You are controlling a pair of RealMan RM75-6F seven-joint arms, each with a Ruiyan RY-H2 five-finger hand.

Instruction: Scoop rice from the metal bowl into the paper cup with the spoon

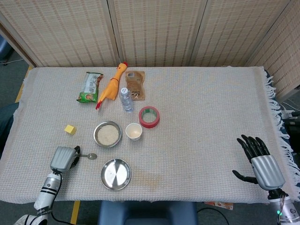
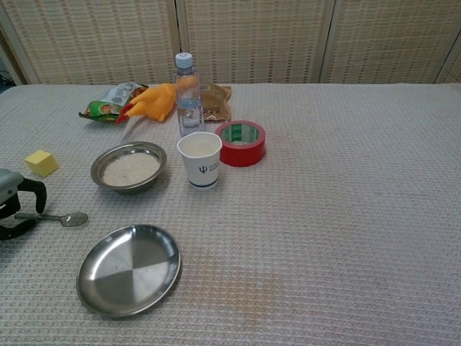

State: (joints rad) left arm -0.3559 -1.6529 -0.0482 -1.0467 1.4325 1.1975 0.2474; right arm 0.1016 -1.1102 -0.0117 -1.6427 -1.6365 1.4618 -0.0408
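Note:
A metal bowl (image 1: 108, 134) (image 2: 129, 168) holding white rice sits left of centre. Just to its right stands the white paper cup (image 1: 133, 131) (image 2: 200, 160), upright. The spoon (image 1: 89, 155) (image 2: 61, 218) lies flat on the cloth in front of the bowl, its bowl end pointing right. My left hand (image 1: 63, 158) (image 2: 11, 205) is at the handle end, one curled finger above the handle and one below, with no visible grip on it. My right hand (image 1: 260, 161) hovers far off at the table's right front corner, fingers spread and holding nothing.
An empty metal plate (image 1: 116, 174) (image 2: 129, 269) lies at the front, right of the spoon. A red tape roll (image 1: 149, 116), a water bottle (image 1: 125, 99), a rubber chicken (image 1: 111, 86), snack packs and a yellow cube (image 1: 70, 129) lie around and behind the bowl.

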